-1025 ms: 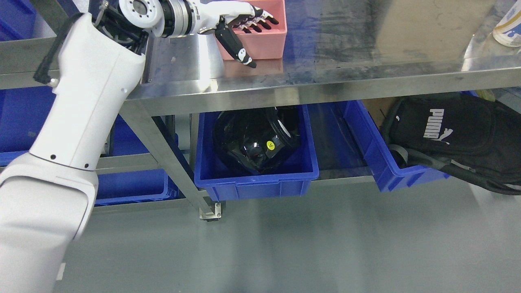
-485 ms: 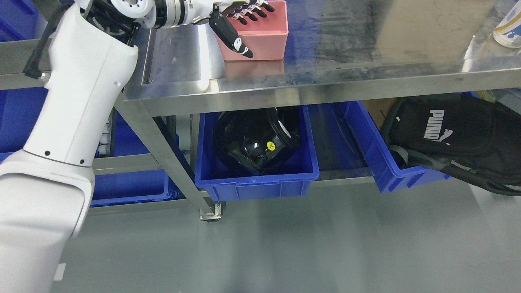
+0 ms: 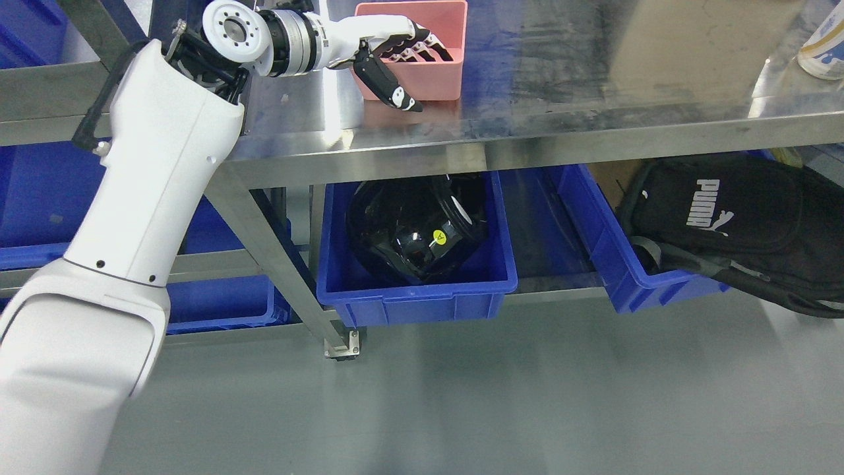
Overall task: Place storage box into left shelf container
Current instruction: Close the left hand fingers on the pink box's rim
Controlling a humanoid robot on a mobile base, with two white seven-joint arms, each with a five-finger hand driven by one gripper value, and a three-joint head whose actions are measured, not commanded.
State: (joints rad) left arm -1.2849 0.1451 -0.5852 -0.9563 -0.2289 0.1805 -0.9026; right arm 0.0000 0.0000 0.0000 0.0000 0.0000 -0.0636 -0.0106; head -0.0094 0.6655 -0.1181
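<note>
One arm in view: the white left arm (image 3: 151, 178) is seen rising from the lower left edge and reaching across the upper left of the scene.
Robot hand: the left robot hand (image 3: 389, 56) is positioned at the near left wall of the pink rectangular plastic storage box (image 3: 428, 82); its black-tipped fingers (image 3: 428, 49) are extended over the rim into the open interior, and the thumb (image 3: 389, 86) is laid down against the outer wall.
Grip state: the wall is bracketed between fingers and thumb, but whether it is actually pinched cannot be told.
Storage box position: the box is stood upright on the brushed stainless-steel worktop (image 3: 593, 79), near the left end and back from the front edge; its reflection is seen on the metal just in front of it.
Right arm: not seen.
Lower shelf, middle: a blue plastic bin (image 3: 415, 297) is set beneath the worktop, and a glossy black helmet-like object with a small yellow sticker (image 3: 415, 227) is held in it.
Lower shelf, right: a second blue bin (image 3: 616, 270) is placed beside the first, and a black fabric bag with white lettering (image 3: 732, 218) is draped over it.
Left side: further blue bins (image 3: 39, 198) are stacked behind the arm on an adjoining rack.
Worktop, far right: a white container (image 3: 821, 49) is cut off by the frame edge.
Floor: a grey smooth floor (image 3: 527, 396) is recorded below the shelf.
</note>
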